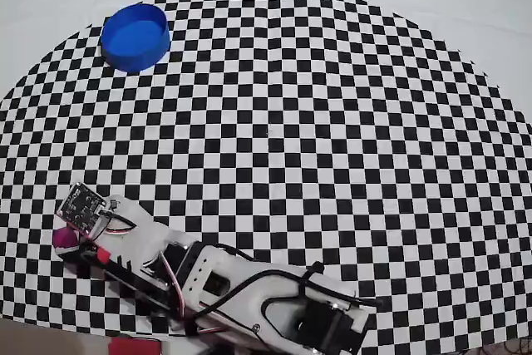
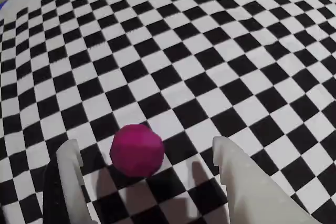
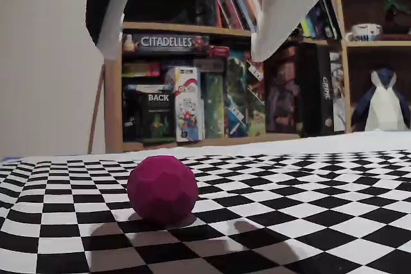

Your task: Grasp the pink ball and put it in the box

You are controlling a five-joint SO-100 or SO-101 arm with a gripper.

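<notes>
Checkerboard cloth covers the surface (image 1: 332, 122) in the overhead view, with the box (image 1: 135, 36) standing at the upper left edge of the pattern and looking empty. The arm lies along the bottom, its pincer (image 1: 68, 243) reaching to the lower left, where only a sliver of the pink ball (image 1: 64, 238) shows beside the wrist hardware, well apart from the box. In the wrist view the pink ball (image 2: 137, 149) rests on the cloth between the two pale fingers (image 2: 71, 166), nearer the left one; the pincer (image 2: 144, 153) is spread wide, with clear gaps on both sides, and grips nothing. In the fixed view, low on the cloth, the pink ball (image 3: 162, 188) sits on the checks while the fingers (image 3: 289, 11) hang above it, not yet down around it; a bookshelf (image 3: 225, 68) of games fills the background. Judging by this, the task is at an early stage: approach is nearly lined up, but lowering, closing, carrying across to the box and releasing all remain.
</notes>
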